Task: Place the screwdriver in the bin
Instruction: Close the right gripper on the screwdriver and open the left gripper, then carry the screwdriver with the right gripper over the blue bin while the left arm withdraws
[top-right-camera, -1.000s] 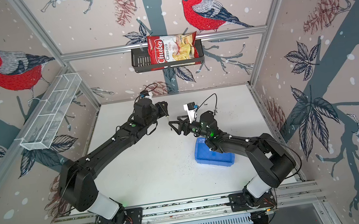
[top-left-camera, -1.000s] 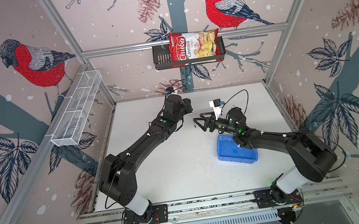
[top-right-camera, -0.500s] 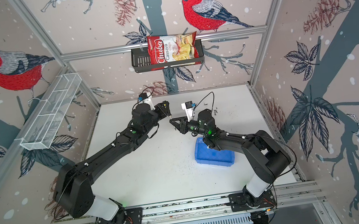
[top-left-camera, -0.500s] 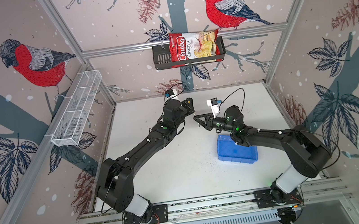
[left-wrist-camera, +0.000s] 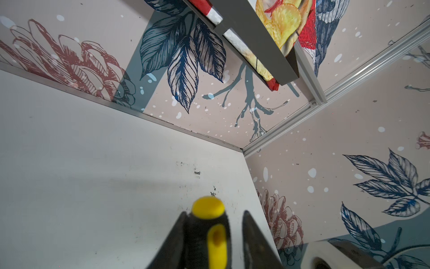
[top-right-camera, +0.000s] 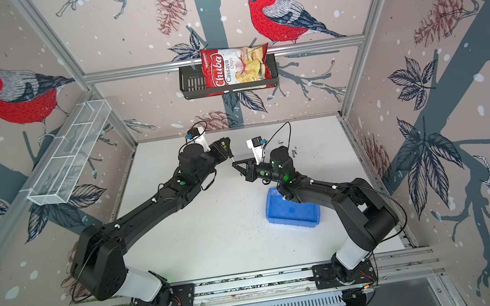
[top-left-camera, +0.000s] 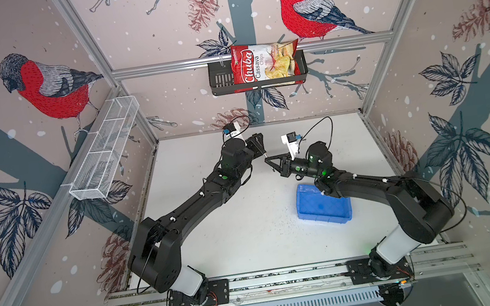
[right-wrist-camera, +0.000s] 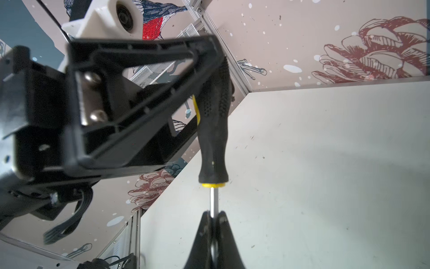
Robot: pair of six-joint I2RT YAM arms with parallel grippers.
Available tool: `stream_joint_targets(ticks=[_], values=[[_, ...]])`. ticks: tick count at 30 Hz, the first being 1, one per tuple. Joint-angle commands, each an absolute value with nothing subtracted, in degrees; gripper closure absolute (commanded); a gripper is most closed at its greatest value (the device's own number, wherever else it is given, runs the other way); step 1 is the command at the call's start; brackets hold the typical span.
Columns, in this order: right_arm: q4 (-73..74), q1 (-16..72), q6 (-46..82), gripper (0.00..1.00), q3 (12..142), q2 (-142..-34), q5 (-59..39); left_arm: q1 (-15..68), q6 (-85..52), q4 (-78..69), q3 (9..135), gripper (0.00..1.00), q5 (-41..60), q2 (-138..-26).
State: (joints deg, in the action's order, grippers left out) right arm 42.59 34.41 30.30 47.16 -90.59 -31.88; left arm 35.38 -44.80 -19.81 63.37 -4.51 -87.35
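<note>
Screwdriver point(right-wrist-camera: 213, 130) in air, beyond bin point(top-left-camera: 315, 207) far end, not over it. Right gripper point(right-wrist-camera: 214, 217) pinched tight on thin shaft. Left gripper point(left-wrist-camera: 215, 213) jaws parted around handle, gap on one side. Judged light, stiff. Smooth shaft may swivel in pinch; ribbed handle is better hold.

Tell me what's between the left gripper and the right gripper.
The screwdriver bridges them: handle inside the left gripper, shaft pinched by the right gripper. The right wrist view shows it best.

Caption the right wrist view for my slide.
Handover: the right hand pinches the screwdriver shaft while the left hand sits open around its handle.
</note>
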Motion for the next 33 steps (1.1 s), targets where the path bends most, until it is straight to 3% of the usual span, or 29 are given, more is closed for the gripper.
stream_joint_targets(ticks=[1,4,9,21,26,33], values=[[36.88,33.82,21.51,1.00,47.30,-88.25,-29.71,35.33,-43.58,-24.43,62.97,0.40,-5.13,-87.06],[30.00,33.07,13.22,1.00,46.83,-84.64,-26.46,35.33,-41.40,-25.05,62.43,0.21,-4.97,-86.35],[20.55,30.79,1.55,1.00,44.32,-77.41,-23.09,35.33,-34.31,-26.86,60.72,0.02,-3.82,-83.87],[-2.62,30.02,-23.79,1.00,38.37,-57.65,-3.92,35.33,-9.16,-29.67,47.88,0.02,10.19,-75.75],[-12.26,27.60,-32.31,1.00,35.96,-49.95,-4.96,35.33,0.14,-30.45,43.05,0.02,18.22,-73.83],[-23.52,25.87,-33.65,1.00,36.51,-49.77,-7.26,35.30,17.43,-17.53,43.54,0.02,28.61,-71.89]])
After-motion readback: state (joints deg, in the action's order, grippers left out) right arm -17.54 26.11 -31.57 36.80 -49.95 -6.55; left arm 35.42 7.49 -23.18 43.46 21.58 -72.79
